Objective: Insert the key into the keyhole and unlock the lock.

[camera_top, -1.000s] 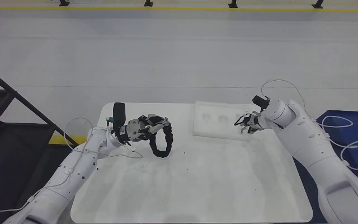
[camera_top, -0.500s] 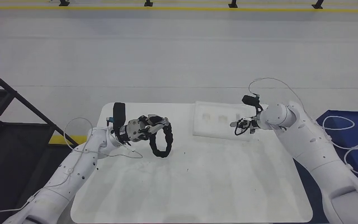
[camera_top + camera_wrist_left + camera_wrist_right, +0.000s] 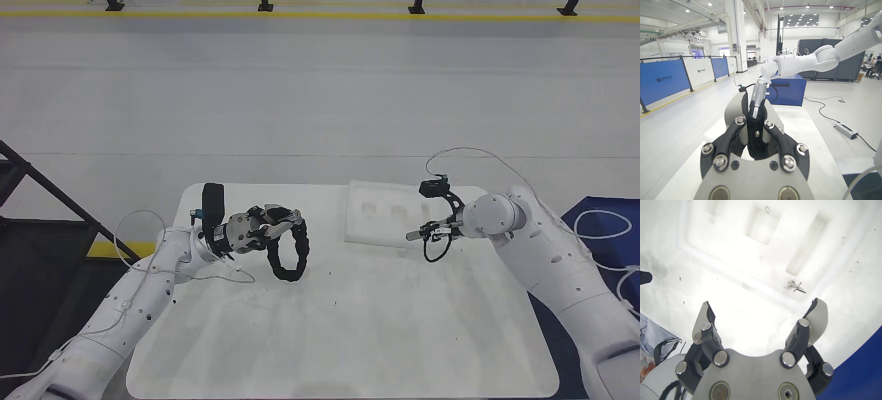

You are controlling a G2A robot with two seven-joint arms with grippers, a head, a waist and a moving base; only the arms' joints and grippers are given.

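1. Your key (image 3: 796,287) lies flat on the white foam tray (image 3: 694,251), at the corner of a recess.
2. Your right gripper (image 3: 761,305) hangs just beside the key, at the tray's edge, fingers apart.
3. Your left gripper (image 3: 272,222) is well apart from them across the tabletop (image 3: 350,330), its fingers clamped on the black cable lock (image 3: 290,255), with the chrome barrel (image 3: 758,98) facing the right arm.

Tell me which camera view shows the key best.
The right wrist view: the key lies plain on the white foam tray, beside a recess, ahead of the open right gripper. In the top view it is too small to make out; the left wrist view faces the lock instead.
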